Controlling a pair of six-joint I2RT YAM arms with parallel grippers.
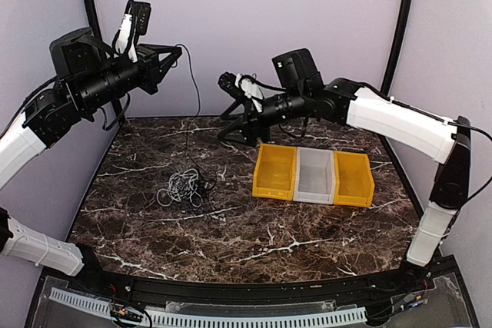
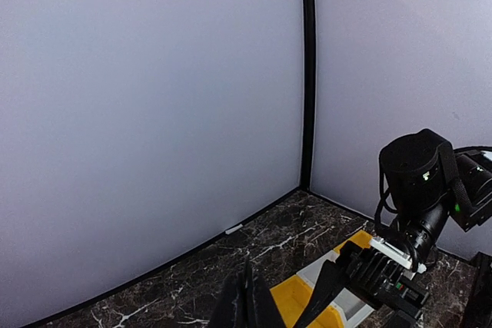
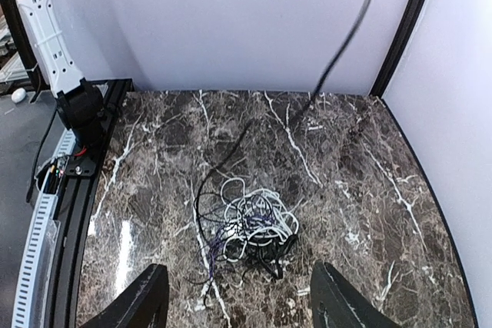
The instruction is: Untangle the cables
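The cables lie in a small clump (image 1: 184, 186) of white and black cords on the marble table, left of centre. The clump also shows in the right wrist view (image 3: 252, 226). One black cable (image 1: 194, 94) rises from the clump up to my left gripper (image 1: 177, 50). That gripper is held high at the back left and is shut on the cable. In its wrist view the jaws (image 2: 250, 301) are pressed together. My right gripper (image 1: 223, 127) is open and empty, hovering to the right of the clump. Its fingers (image 3: 146, 297) frame the clump, and the slack black cable (image 3: 350, 36) runs up to the right.
Three bins stand in a row right of centre: a yellow bin (image 1: 274, 170), a clear one (image 1: 315, 176) and another yellow one (image 1: 354, 178). Grey walls enclose the back and sides. The right arm's wrist (image 2: 415, 182) shows in the left wrist view.
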